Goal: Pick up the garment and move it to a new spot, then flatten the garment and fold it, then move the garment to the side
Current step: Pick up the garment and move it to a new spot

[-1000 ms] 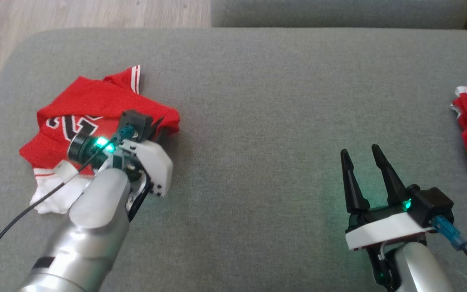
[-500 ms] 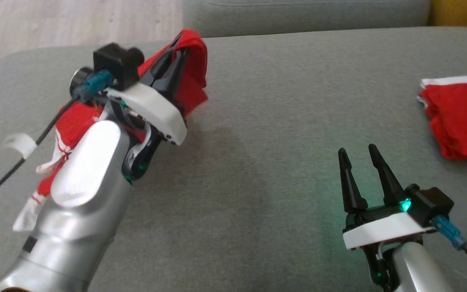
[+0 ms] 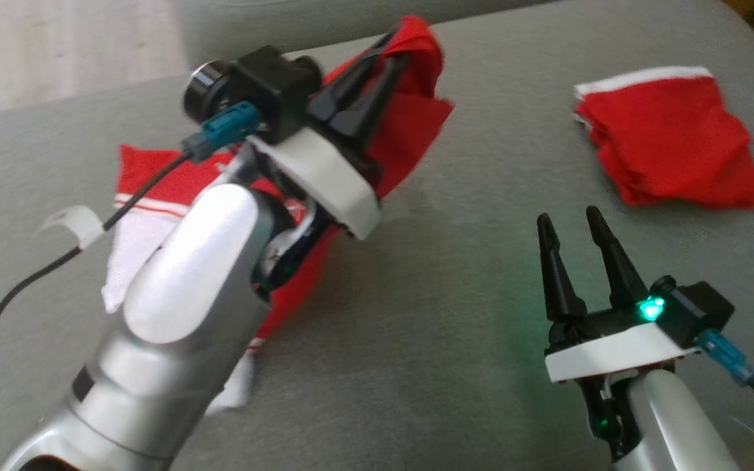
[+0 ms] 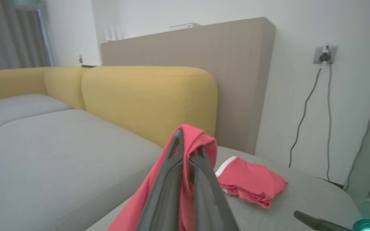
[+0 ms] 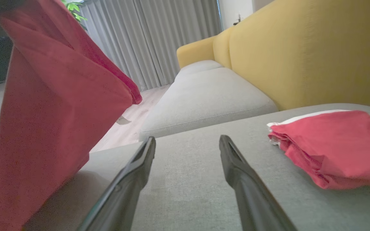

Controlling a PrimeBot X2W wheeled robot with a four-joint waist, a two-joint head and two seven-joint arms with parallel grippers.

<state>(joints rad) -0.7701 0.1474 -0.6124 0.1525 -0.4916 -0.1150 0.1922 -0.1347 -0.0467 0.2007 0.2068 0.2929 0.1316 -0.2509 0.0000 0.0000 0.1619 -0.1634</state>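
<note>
Presently the garment [image 3: 416, 124] is pinched in the left pincer [image 3: 395, 57], right pincer [image 3: 567, 219] spread wide; trailing cloth could be dragged free.

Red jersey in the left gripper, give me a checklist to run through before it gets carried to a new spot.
1. Left gripper shut on the red jersey: ok.
2. Jersey clear of the grey cushion: not ok, its white-trimmed end lies on it.
3. Right gripper open, apart from the jersey: ok.
4. Bare cushion between the grippers for a landing spot: ok.
5. Folded red garment out of the path, far right: ok.
6. One layer or several pinched: cannot tell.
</note>
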